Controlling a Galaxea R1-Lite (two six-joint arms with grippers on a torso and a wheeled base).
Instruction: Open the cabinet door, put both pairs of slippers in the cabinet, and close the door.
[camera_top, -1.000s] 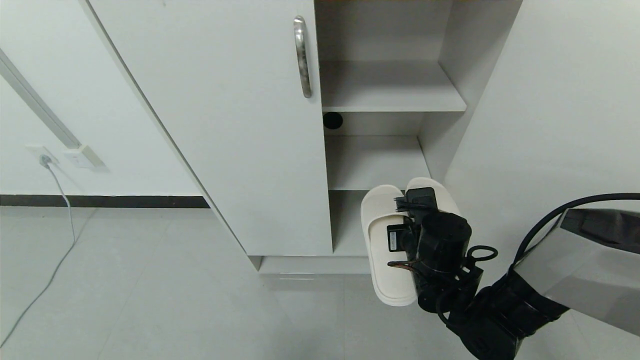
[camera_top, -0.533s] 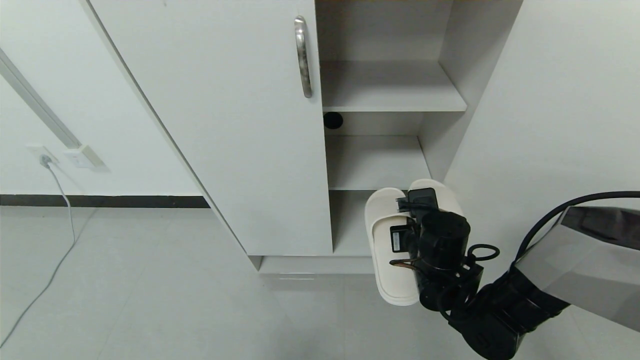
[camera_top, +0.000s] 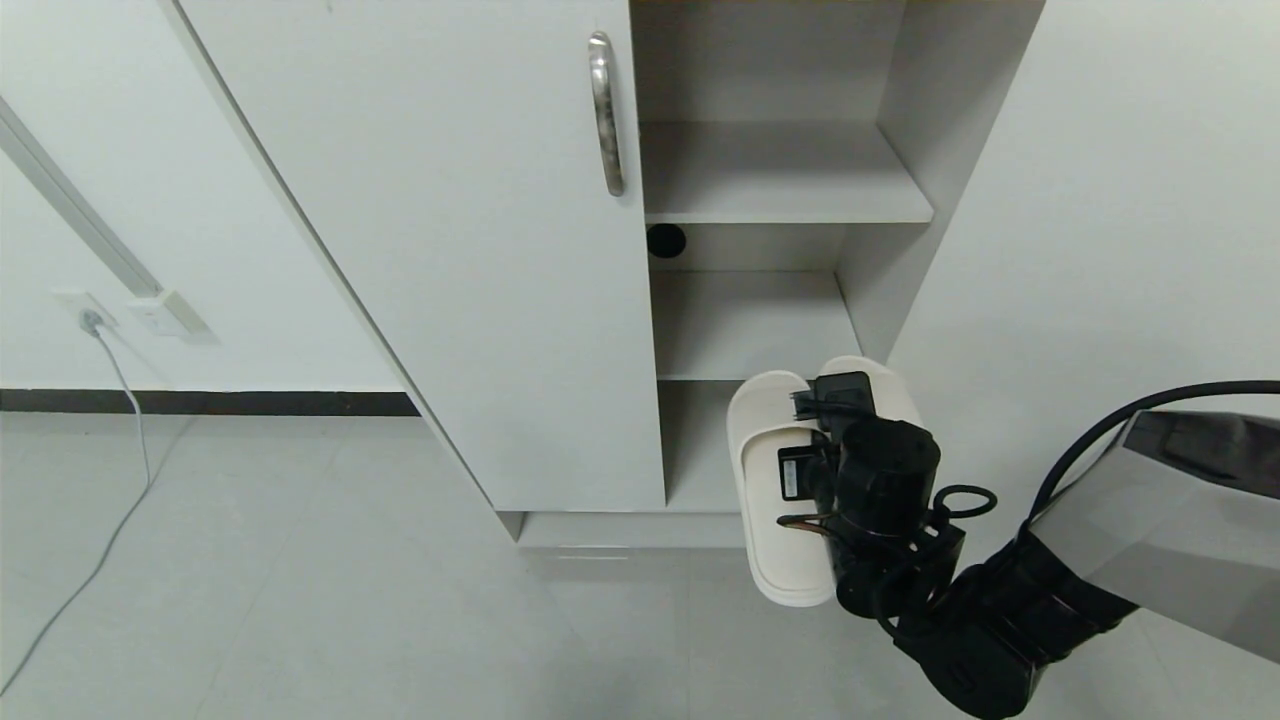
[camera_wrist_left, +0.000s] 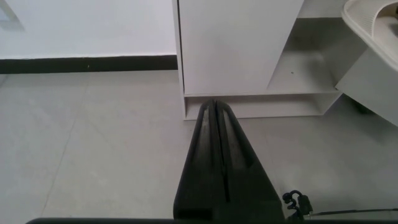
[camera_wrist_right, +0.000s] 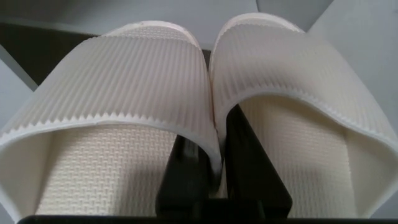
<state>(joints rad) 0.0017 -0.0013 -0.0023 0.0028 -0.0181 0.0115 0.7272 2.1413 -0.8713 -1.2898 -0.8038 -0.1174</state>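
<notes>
your right hand (camera_top: 838, 395) is clamped on the touching inner walls of both slippers (camera_top: 770, 500), so the pair carries as one, toes toward the open cabinet (camera_top: 750, 330). your left hand (camera_wrist_left: 215, 107) is pressed together, empty.
</notes>
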